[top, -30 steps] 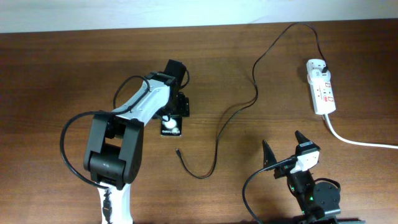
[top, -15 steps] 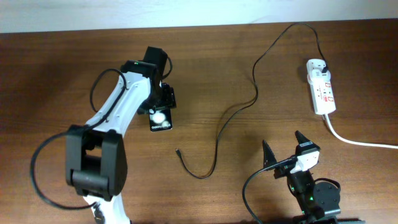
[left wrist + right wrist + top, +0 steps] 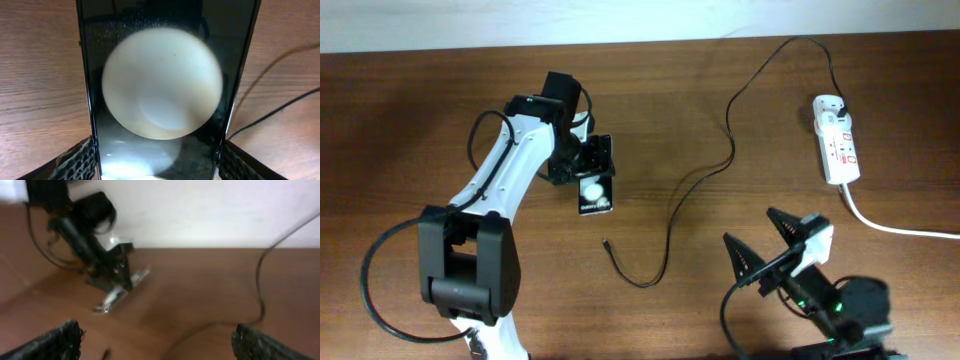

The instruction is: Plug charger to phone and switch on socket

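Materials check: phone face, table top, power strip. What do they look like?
phone: glossy, glass-like face that mirrors a round lamp glare.
table: brown wood or wood-look laminate, with visible grain lines.
socket: smooth white shell, probably moulded plastic.

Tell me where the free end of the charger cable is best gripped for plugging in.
Grip the charger just behind its connector tip, coming straight down from above with jaws across the cable: the end lies flat in the open, apart from the phone.

The wooden table carries the charger and the socket; the phone is held up in the left gripper.
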